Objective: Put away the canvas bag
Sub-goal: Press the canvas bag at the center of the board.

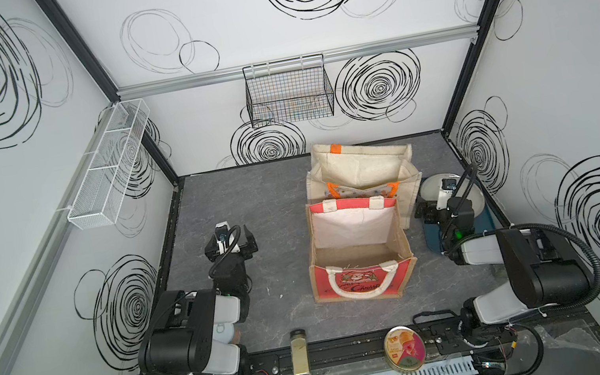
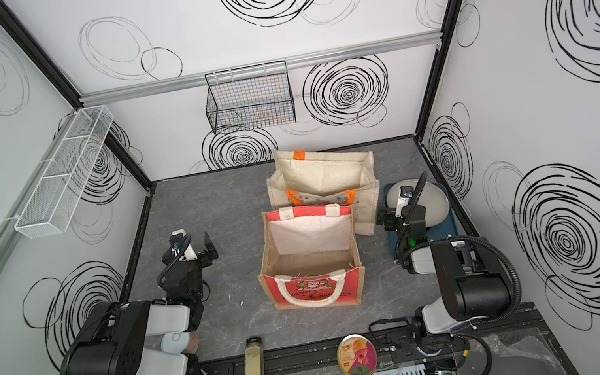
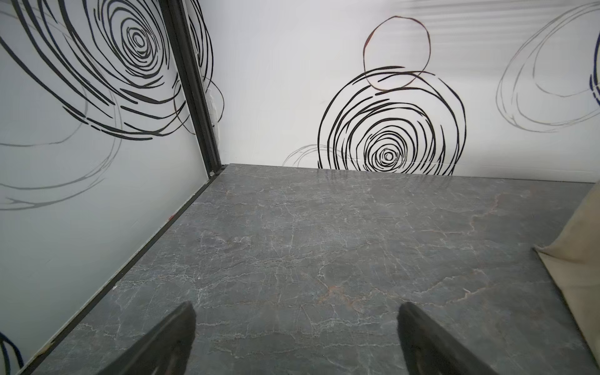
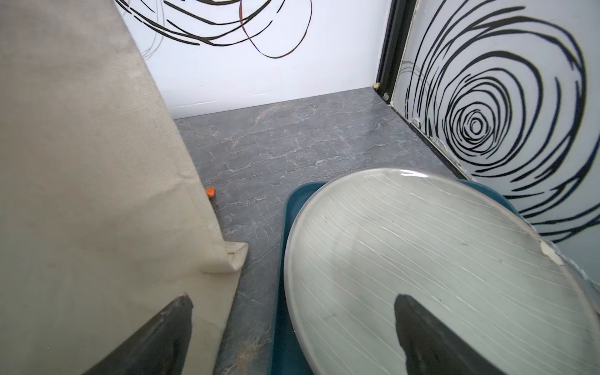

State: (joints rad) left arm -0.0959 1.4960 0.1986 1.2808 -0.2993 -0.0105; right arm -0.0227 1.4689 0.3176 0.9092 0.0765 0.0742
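Two robot arms, seen from above. The left arm point(image 1: 190, 333) is folded sharply at the elbow, with its forearm reaching forward and low. The left gripper point(image 1: 230, 240) points away from the arm's base. Its jaws stand wide apart with nothing between them. The right arm point(image 1: 528, 261) mirrors this folded pose on the other side. The right gripper point(image 1: 443, 198) also faces forward, jaws spread wide and gripping nothing.
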